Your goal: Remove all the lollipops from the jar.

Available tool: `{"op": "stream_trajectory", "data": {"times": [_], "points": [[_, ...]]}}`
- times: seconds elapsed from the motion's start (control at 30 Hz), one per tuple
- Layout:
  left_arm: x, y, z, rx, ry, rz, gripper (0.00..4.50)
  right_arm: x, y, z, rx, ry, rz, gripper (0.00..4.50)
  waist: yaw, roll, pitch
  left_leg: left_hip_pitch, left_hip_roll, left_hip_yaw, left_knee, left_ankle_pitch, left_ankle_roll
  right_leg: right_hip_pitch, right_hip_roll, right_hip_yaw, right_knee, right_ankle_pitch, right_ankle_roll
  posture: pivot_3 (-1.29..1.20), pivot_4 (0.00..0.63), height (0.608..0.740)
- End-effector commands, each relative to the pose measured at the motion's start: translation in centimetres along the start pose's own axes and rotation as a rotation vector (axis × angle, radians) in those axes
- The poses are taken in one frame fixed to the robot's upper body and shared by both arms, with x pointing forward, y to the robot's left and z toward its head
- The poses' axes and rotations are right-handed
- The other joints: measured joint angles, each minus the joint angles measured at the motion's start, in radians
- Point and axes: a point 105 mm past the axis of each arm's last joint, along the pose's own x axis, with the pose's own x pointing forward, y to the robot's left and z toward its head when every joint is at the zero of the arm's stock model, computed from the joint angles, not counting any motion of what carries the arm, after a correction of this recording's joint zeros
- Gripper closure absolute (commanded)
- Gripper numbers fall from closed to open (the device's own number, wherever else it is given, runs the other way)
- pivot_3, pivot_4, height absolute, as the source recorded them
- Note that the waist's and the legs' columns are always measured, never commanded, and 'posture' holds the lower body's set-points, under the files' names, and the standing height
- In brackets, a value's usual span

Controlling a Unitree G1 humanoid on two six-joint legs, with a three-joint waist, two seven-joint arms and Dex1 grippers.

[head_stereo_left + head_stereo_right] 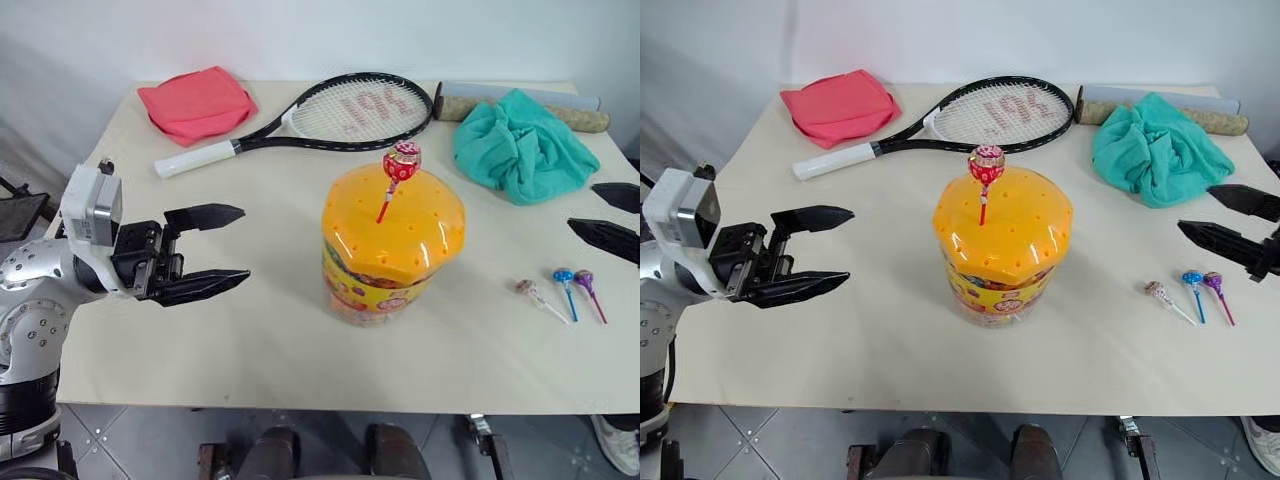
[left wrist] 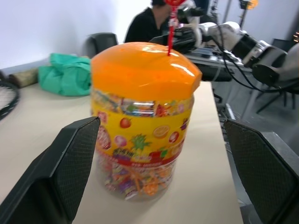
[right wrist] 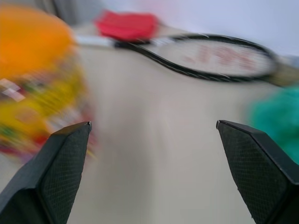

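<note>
Beside the jar (image 1: 392,245), both grippers (left (image 1: 222,248); right (image 1: 1225,222)) gape empty.

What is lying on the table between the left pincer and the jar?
Nothing: in the left eye view, bare table separates the open left pincer from the jar.
</note>
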Motion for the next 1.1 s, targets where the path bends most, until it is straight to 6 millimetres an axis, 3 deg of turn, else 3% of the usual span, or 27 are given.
{"op": "stream_trajectory", "data": {"times": [0.03,0.2,0.4,0.6,0.7,1.0,1.1], "points": [[-0.8,-0.1,0.3,0.003,-0.002,0.013,0.00,4.1,4.4,2.4,-0.112,-0.089,0.209,0.02,0.000,0.000,0.000,0.000,0.000,0.000,0.000,0.000,0.000,0.000,0.000,0.000,0.000,0.000,0.000,0.00,0.150,0.740],[-0.9,0.0,0.1,0.001,0.006,0.018,0.00,7.6,8.0,3.1,-0.120,-0.136,0.368,0.02,0.008,0.000,0.000,-0.001,0.000,-0.005,0.000,0.000,0.000,0.000,-0.001,-0.001,0.001,0.000,0.000,0.00,0.150,0.740],[-0.6,0.0,0.1,0.022,0.001,0.013,0.00,10.0,10.9,2.9,-0.093,-0.132,0.495,0.02,0.003,-0.002,0.000,-0.001,-0.001,-0.013,0.000,0.000,0.000,0.000,-0.001,-0.001,0.001,0.000,0.000,0.00,0.150,0.740],[0.0,-0.2,0.3,0.035,-0.009,-0.017,0.00,12.7,11.1,2.5,-0.121,-0.093,0.445,0.02,-0.003,-0.002,0.000,0.000,-0.002,-0.013,0.000,0.000,0.000,0.000,0.000,-0.001,0.001,0.000,0.000,0.00,0.150,0.740],[0.2,-0.4,0.4,0.039,-0.012,-0.025,0.00,13.0,11.0,2.4,-0.147,-0.078,0.433,0.66,-0.003,-0.003,0.000,0.000,-0.002,-0.013,0.000,0.000,0.000,0.000,0.000,0.000,0.002,0.000,0.000,0.00,0.150,0.740],[0.3,-0.3,0.3,0.043,-0.022,-0.018,0.00,13.2,10.3,3.3,-0.186,-0.098,0.390,3.68,-0.004,-0.004,-0.001,0.000,-0.002,-0.012,0.000,0.000,0.000,0.000,0.000,0.000,0.002,0.000,0.000,0.00,0.150,0.740],[0.4,-0.3,0.3,0.047,-0.025,-0.018,0.00,12.8,9.8,4.0,-0.172,-0.126,0.379,4.46,-0.003,-0.004,-0.001,0.000,-0.002,-0.012,0.000,0.000,0.000,0.000,0.000,0.000,0.002,0.000,0.000,0.00,0.150,0.740]]}}
